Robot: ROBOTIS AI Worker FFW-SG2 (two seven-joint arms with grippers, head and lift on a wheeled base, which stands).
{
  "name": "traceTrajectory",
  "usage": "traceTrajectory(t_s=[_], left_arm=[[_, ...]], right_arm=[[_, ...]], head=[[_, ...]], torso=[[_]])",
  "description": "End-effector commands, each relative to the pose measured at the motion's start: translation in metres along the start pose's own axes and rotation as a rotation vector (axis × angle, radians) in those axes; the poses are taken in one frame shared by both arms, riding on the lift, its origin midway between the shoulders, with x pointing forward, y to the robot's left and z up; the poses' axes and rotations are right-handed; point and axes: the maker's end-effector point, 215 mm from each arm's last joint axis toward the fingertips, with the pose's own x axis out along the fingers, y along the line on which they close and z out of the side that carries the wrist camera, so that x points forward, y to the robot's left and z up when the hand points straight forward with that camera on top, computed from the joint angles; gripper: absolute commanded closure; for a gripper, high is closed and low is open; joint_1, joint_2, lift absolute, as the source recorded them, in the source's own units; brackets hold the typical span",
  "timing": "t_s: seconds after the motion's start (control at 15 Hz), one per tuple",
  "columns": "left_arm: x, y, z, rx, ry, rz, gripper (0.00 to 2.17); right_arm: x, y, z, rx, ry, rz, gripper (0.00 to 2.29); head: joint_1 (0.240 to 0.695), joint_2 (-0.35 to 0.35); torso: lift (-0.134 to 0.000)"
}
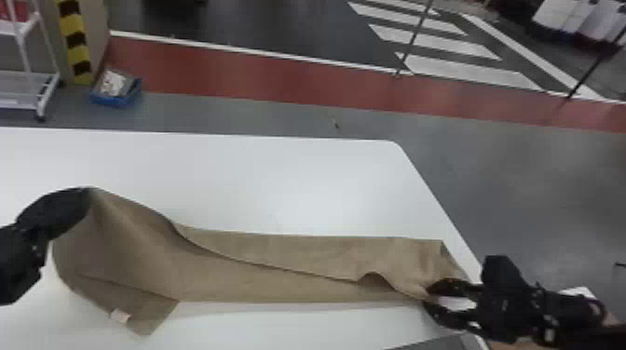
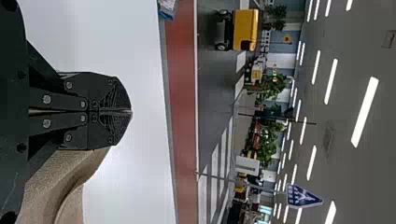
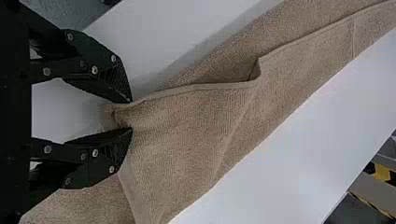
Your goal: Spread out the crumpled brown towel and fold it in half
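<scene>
Sitting remote, I'm looking past a white table at grey floor, a red strip with white stripes beyond it, a wheeled rack off left, plus plants and some pretty bright ceiling lights

A white table with rounded corners stretches across the head view, and a flat grey object shows near its right end at the bottom edge. Beyond the table, on the grey floor, a white wheeled rack stands at the far left with a red item on it. Next to it is an upright panel with yellow and black striped tape, and just beside that sits a blue bin. A red floor strip runs past them, with white crossing stripes beyond. The left wrist view shows a yellow vehicle, green plants, a blue sign and ceiling lights.
</scene>
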Motion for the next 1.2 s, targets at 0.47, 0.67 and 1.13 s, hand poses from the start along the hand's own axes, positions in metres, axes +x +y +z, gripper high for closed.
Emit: traceTrajectory(t_s=[0.47, 0.67, 1.13], left_arm=[[0.0, 0.0, -0.001, 0.0, 0.003, 0.0, 2.06], [0.0, -0.001, 0.002, 0.001, -0.004, -0.001, 2.06], [-0.003, 0.0, 0.011, 0.01, -0.019, 0.004, 2.06]], right_arm=[[-0.007, -0.008, 0.005, 0.021, -0.006, -0.014, 1.34], [-0.011, -0.01, 0.008, 0.021, -0.022, -0.013, 1.48], [-0.101, -0.079, 0.041, 0.075, -0.202, -0.156, 1.47]], head=[[0.695, -0.35], [0.695, -0.35], [0.695, -0.35]], torso=[[-0.12], [-0.12], [-0.12]])
